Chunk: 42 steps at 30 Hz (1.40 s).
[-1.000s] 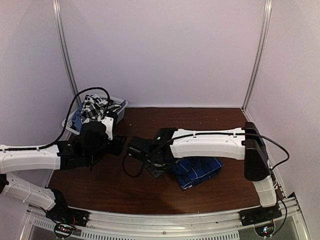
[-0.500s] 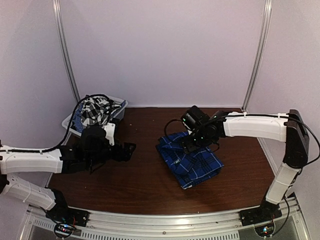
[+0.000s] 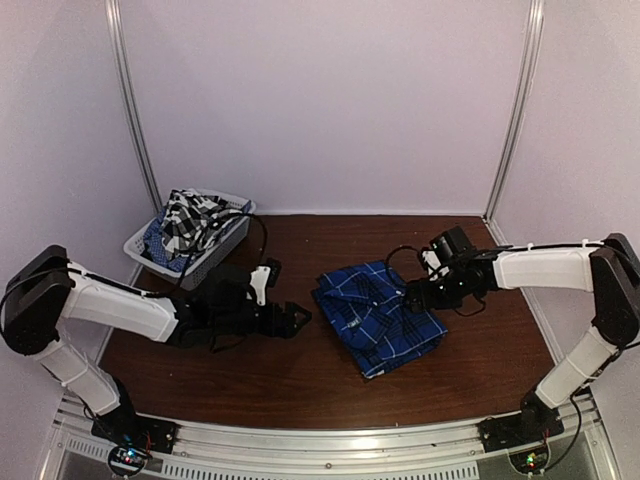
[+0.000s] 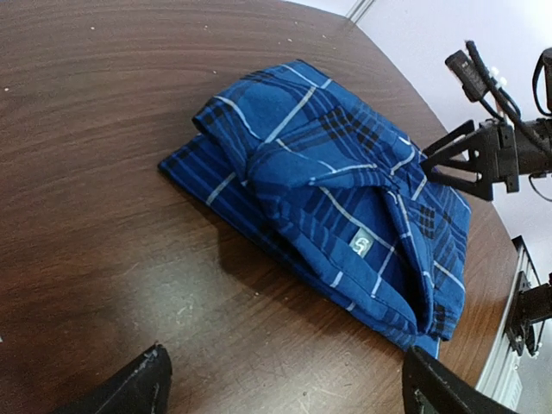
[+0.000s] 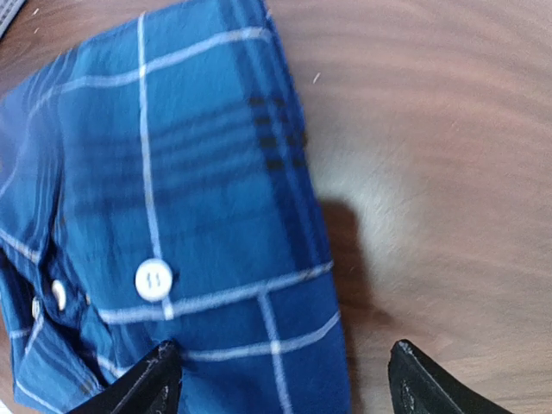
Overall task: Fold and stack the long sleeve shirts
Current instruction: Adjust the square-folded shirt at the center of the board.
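A royal blue plaid long sleeve shirt (image 3: 378, 315) lies folded in the middle of the brown table, collar and label facing the left wrist view (image 4: 345, 198). A black-and-white checked shirt (image 3: 188, 215) is bunched in the white basket (image 3: 243, 212) at the back left. My left gripper (image 3: 300, 318) hovers low just left of the blue shirt, open and empty (image 4: 285, 392). At the shirt's right edge my right gripper (image 3: 412, 295) is open, one finger over the cloth and one over bare wood (image 5: 285, 379), holding nothing.
The basket also holds some blue fabric (image 3: 155, 240). The right gripper (image 4: 483, 155) shows beyond the shirt in the left wrist view. Pale walls close in the table at the back and sides; a metal rail (image 3: 330, 440) runs along the front.
The right arm has drawn back to the right from the table's middle, the left one edging slightly toward the shirt. Both grippers have opened. The blue shirt now lies uncovered between them.
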{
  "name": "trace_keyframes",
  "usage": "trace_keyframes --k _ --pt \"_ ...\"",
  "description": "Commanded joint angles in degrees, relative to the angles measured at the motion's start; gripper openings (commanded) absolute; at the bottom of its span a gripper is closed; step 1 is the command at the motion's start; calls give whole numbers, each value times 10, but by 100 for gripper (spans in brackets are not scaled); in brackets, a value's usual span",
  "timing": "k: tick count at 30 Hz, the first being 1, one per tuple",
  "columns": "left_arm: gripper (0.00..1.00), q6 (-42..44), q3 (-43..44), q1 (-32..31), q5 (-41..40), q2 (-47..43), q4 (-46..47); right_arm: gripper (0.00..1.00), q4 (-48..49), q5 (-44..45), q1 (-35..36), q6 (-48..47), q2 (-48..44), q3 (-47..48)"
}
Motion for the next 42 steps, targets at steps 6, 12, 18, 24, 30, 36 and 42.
trace_keyframes --k 6,12,18,24,30,36,42 --pt "94 -43 33 4 37 46 73 78 150 -125 22 79 -79 -156" --pt "95 -42 27 4 -39 18 24 77 202 -87 142 167 -140 -213" --pt "96 -28 29 5 -127 -37 -65 77 285 -58 298 220 -76 -167" --pt "98 -25 13 6 -194 -110 -133 79 251 -45 359 176 17 -70" --pt "98 -58 -22 6 -150 -146 -125 82 116 31 342 126 -32 -37" --pt "98 -118 -73 -10 -94 -152 -52 84 44 49 262 71 -90 -18" --pt "97 -155 -85 -42 -95 -119 -34 84 55 -1 133 -1 -61 8"
